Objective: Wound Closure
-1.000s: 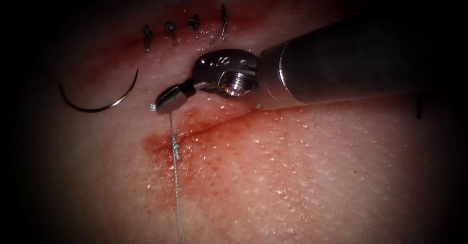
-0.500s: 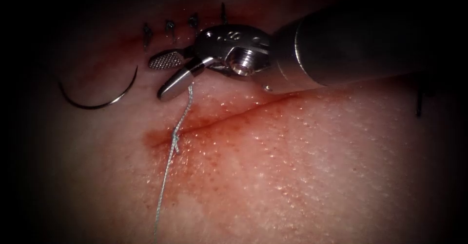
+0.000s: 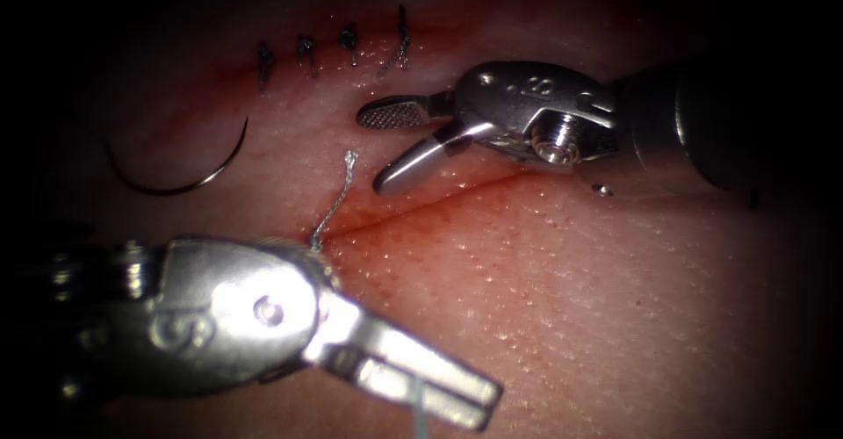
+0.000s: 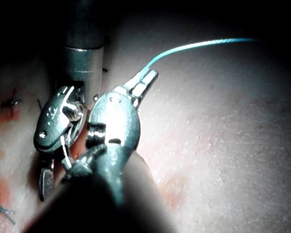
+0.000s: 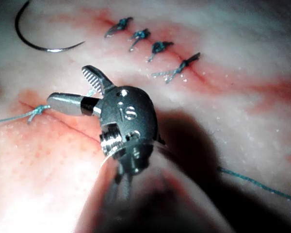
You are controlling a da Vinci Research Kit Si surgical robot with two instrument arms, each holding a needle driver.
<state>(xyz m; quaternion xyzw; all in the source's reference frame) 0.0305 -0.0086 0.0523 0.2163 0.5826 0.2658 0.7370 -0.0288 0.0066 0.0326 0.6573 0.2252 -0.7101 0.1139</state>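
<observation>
My left tool [image 3: 485, 401] comes in from the lower left, its jaws shut on the long thread [image 3: 420, 414] just below the cut; the left wrist view has the same jaws [image 4: 146, 80] with thread [image 4: 199, 46] trailing from them. A knot [image 3: 315, 242] sits at the cut's [image 3: 439, 200] left end, its short thread end [image 3: 338, 195] standing free. My right tool [image 3: 379, 149] hovers above the cut, jaws open and holding nothing, as its wrist view [image 5: 72, 90] confirms. The curved needle [image 3: 180, 180] lies loose on the tissue at the left, not in it.
Several finished dark stitches [image 3: 334, 51] line an upper, closed cut; they also appear in the right wrist view [image 5: 153, 47]. Red fluid [image 3: 395, 219] stains the tissue around the open cut. Another length of thread [image 5: 254, 181] lies on the tissue.
The right tool opened, let go of the short thread end above the knot and drew back to the right. The left tool came into view from the lower left, holding the long thread.
</observation>
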